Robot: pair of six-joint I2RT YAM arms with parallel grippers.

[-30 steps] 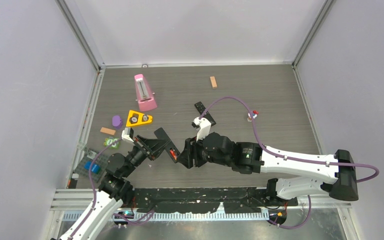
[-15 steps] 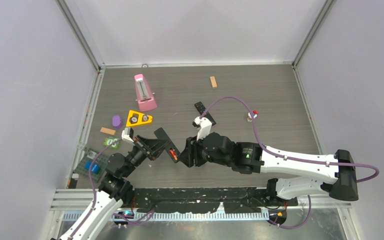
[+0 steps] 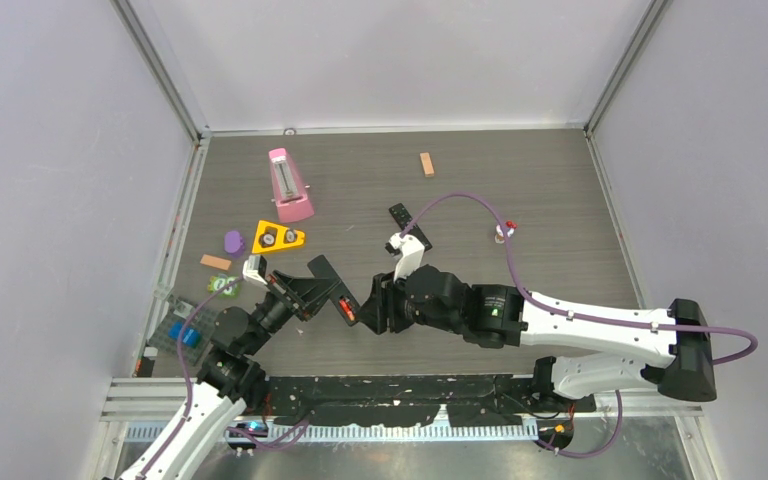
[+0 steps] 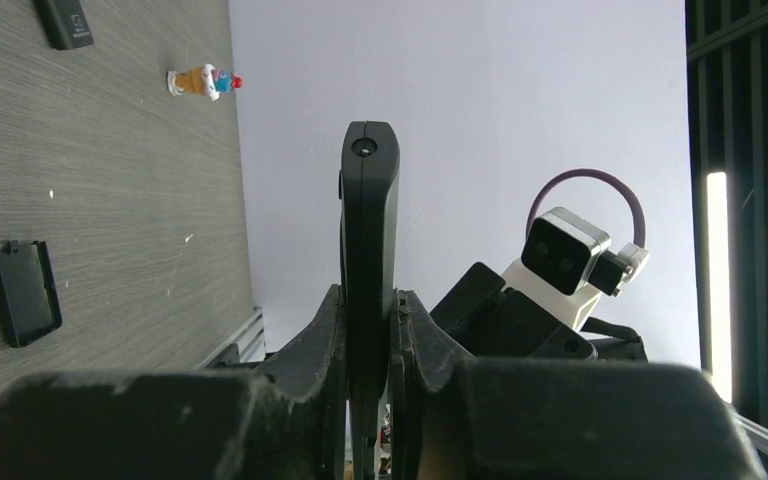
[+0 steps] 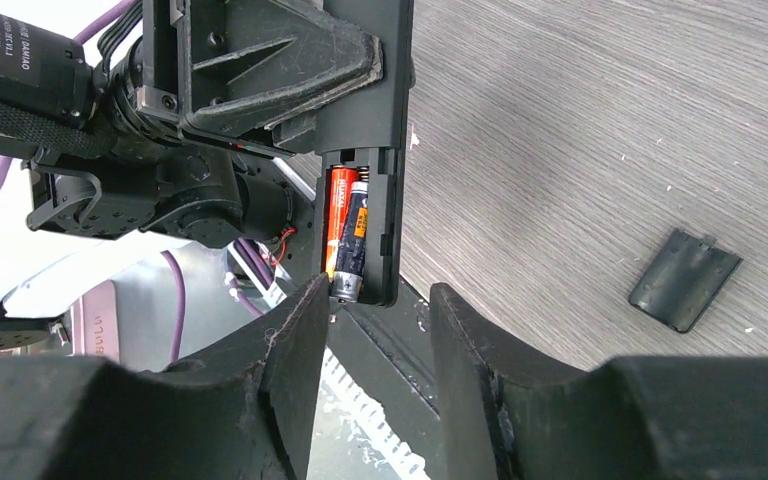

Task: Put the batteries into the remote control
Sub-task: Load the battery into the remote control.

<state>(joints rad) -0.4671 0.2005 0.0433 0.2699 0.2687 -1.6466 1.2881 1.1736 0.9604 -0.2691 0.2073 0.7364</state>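
The batteries [image 3: 344,310] show in the top external view only as a red fleck in the remote control [image 3: 332,282]. The left gripper [image 3: 312,290] holds the remote control off the table [image 3: 520,190], and the right gripper [image 3: 368,312] faces it end to end, so the right arm is the one nearer the open bay.

In the left wrist view the remote control [image 4: 368,230] stands edge-on, and the left jaws are clamped on its two flat faces. The battery cover [image 4: 23,292] lies apart on the table, and the bay is turned away from this camera.

In the right wrist view the batteries [image 5: 346,235] lie in the open bay of the remote control [image 5: 385,130], long axis along the body, metal end pointing at the right gripper [image 5: 375,320]. Its jaws stand apart on either side of the remote's near end, clamping nothing. There may be two cells side by side, though I cannot be sure. The next move probably needs a push along that axis, or flat into the bay.
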